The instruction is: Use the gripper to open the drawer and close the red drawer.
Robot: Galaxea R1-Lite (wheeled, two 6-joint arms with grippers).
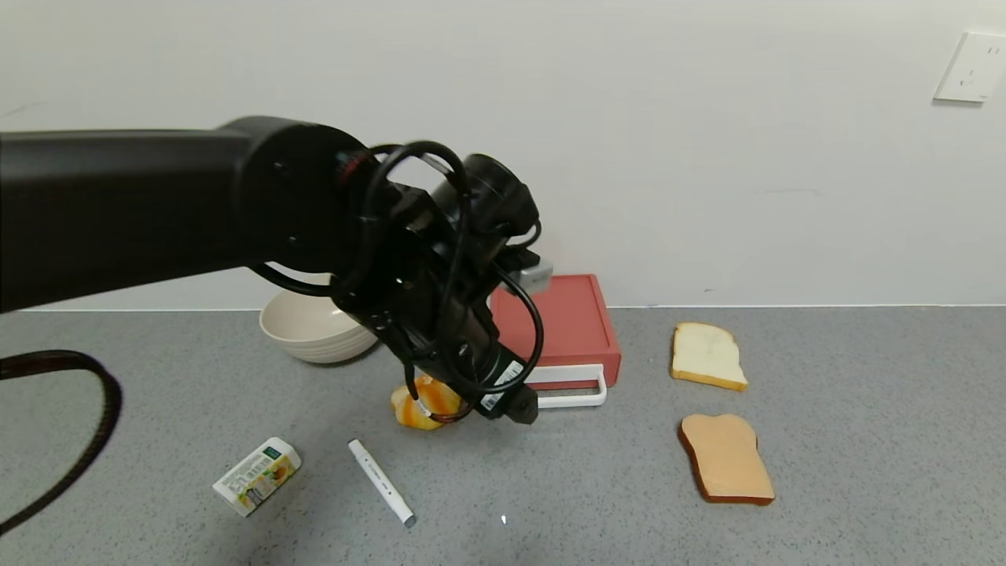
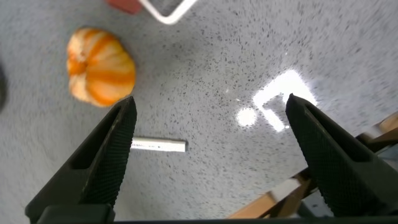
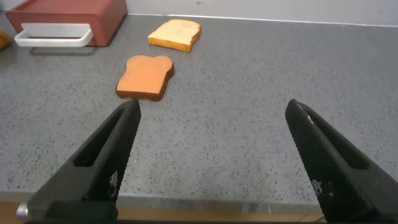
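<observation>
The red drawer [image 1: 562,318] is a flat salmon-red box at the back of the grey counter, with its white loop handle [image 1: 570,387] facing forward; its tray looks pushed in. My left gripper [image 1: 519,409] hangs tilted downward just left of the handle, not touching it. In the left wrist view the left gripper [image 2: 210,106] is open over bare counter, and a corner of the handle [image 2: 168,11] shows beyond the fingertips. My right gripper [image 3: 211,109] is open and empty near the counter's front edge, far from the drawer [image 3: 68,12]; the head view does not show it.
An orange-striped bun [image 1: 424,402] lies just under the left wrist, with a white marker [image 1: 381,482] and a small carton [image 1: 257,475] nearer me. A cream bowl [image 1: 314,326] stands behind the arm. Two bread slices [image 1: 707,355] [image 1: 727,458] lie right of the drawer.
</observation>
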